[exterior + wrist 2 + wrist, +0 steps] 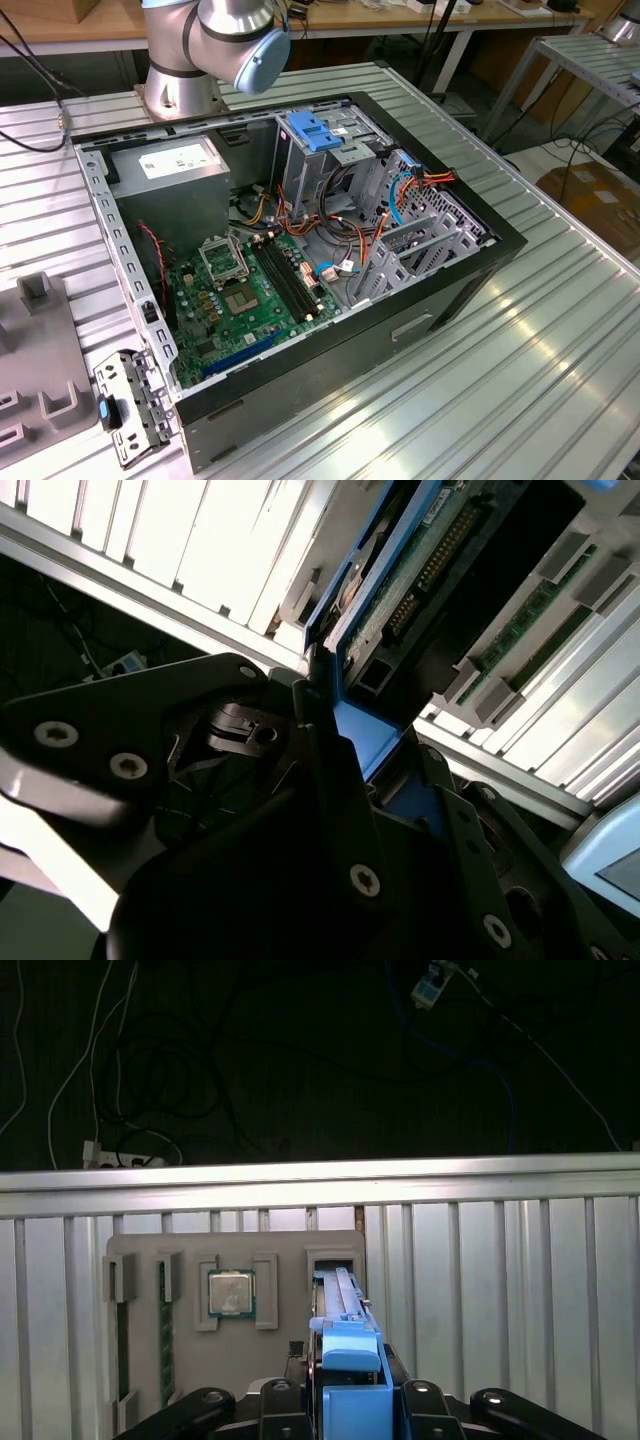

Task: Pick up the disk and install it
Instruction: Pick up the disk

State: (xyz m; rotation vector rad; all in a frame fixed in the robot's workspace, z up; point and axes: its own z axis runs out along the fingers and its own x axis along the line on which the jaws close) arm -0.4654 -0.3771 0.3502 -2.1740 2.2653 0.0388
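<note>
The gripper (347,1385) clasps the disk (338,1295) (blue-railed, on edge) at the grey tray (285,1245); the second wrist view adds its circuit board (440,550), the exterior view the computer case (400,330).

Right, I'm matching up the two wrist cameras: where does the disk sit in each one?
First wrist view: the disk edge-on at the end slot of the grey tray, next to the processor.
Second wrist view: the disk close up, green circuit board showing.
Shared landmark: the ribbed metal table, also in the exterior view.
</note>
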